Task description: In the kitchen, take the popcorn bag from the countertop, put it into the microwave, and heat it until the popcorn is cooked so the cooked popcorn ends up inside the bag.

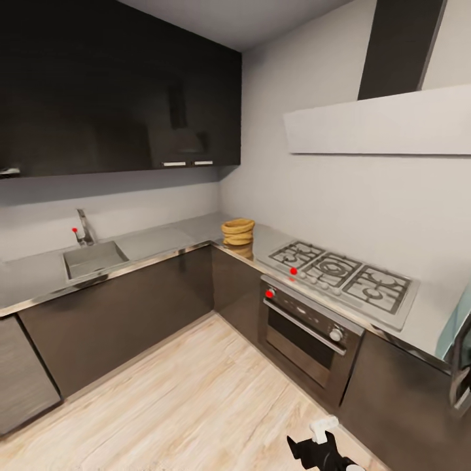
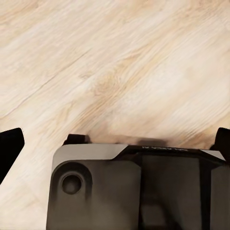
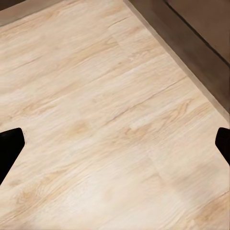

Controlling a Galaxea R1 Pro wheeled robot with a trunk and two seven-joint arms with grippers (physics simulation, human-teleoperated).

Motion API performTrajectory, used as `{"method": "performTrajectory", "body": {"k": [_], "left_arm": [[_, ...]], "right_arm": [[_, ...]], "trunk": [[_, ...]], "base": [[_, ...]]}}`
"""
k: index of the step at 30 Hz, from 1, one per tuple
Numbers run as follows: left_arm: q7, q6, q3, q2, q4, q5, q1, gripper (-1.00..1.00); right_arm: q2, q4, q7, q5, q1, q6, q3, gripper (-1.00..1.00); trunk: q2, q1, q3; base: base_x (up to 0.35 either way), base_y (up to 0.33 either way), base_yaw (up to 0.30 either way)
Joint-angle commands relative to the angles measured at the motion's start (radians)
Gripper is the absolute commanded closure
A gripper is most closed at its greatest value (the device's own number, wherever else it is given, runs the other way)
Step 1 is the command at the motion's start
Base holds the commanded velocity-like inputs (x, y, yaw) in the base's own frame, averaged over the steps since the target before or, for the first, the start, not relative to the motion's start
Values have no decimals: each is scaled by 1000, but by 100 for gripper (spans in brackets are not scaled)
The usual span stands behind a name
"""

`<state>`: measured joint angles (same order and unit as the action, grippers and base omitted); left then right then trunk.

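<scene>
The popcorn bag (image 1: 237, 231), a squat tan sack with a rolled rim, stands on the grey steel countertop (image 1: 170, 241) in the far corner of the kitchen, between the sink and the hob. A sliver of the pale blue microwave (image 1: 453, 330) shows at the right edge, on the counter past the hob. My left gripper (image 2: 115, 143) hangs open over the wood floor above the robot's dark base (image 2: 134, 187). My right gripper (image 3: 115, 143) is open too, over bare floor beside a cabinet plinth. Both are far from the bag and hold nothing.
A sink (image 1: 95, 258) with a tap sits in the left counter run. A gas hob (image 1: 343, 275) lies over a black built-in oven (image 1: 307, 333), with a white hood (image 1: 379, 124) above. Dark wall cabinets (image 1: 118, 85) hang at left. Wood floor (image 1: 196, 399) stretches ahead. Part of an arm (image 1: 324, 448) shows at the bottom.
</scene>
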<state>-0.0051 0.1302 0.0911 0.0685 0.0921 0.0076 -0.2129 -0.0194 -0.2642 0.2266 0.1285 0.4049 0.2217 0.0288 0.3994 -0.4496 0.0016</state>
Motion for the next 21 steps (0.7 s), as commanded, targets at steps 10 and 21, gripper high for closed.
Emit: {"method": "performTrajectory", "body": {"k": [10,21], "left_arm": [[-1,7,5,-1,-2,1,0,-100],[1,9,7,-3,-1,2,1,-100]], "right_arm": [[1,2,3,10,0,4,3,-100],[-9,-14,8,5,2,1,5,-100]], "trunk": [[1,0,2],[1,0,2]], "base": [[107,0,177],[144,0,1]]}}
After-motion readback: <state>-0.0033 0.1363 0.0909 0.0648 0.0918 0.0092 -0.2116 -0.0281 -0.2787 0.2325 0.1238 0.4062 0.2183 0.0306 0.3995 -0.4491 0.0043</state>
